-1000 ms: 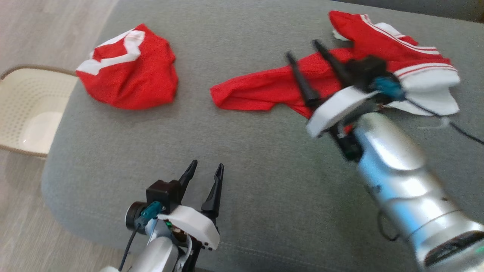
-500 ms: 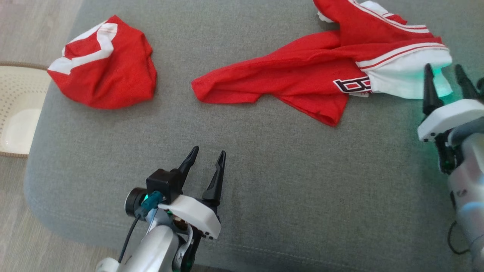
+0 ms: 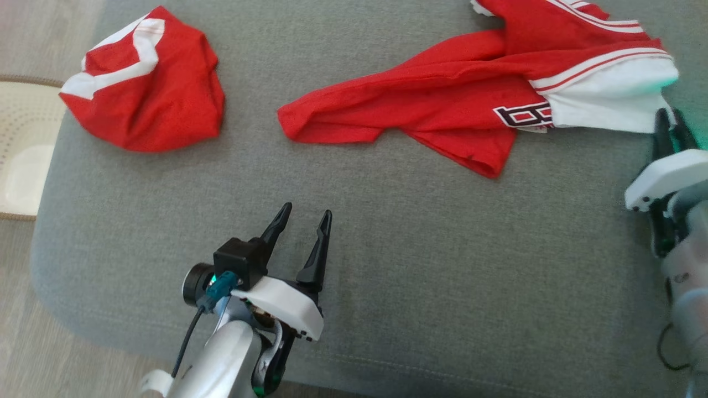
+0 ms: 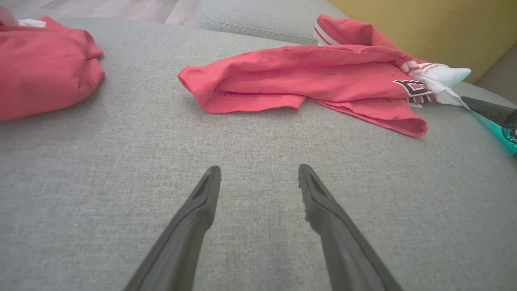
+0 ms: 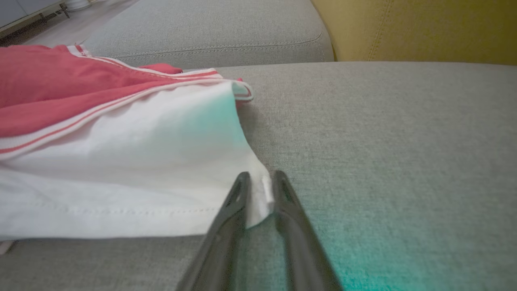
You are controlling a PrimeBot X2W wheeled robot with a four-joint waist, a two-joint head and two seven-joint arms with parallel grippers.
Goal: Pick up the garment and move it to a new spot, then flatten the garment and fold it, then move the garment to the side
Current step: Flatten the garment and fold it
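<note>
The garment is a red jersey with white trim and a white panel, lying crumpled across the far right of the grey sofa cushion. It also shows in the left wrist view. My right gripper sits at the garment's right end. In the right wrist view its fingers are pinched together on the corner of the white panel. My left gripper stands open near the cushion's front, empty and well short of the garment.
A second red and white cloth bundle lies at the cushion's far left. A pale perforated basket stands on the floor beyond the left edge. A yellow backrest rises behind the cushion. Bare cushion spans the middle and front.
My right gripper swung from above the garment's middle to its right end and closed on the white corner. The head camera shifted. The left gripper stayed put.
</note>
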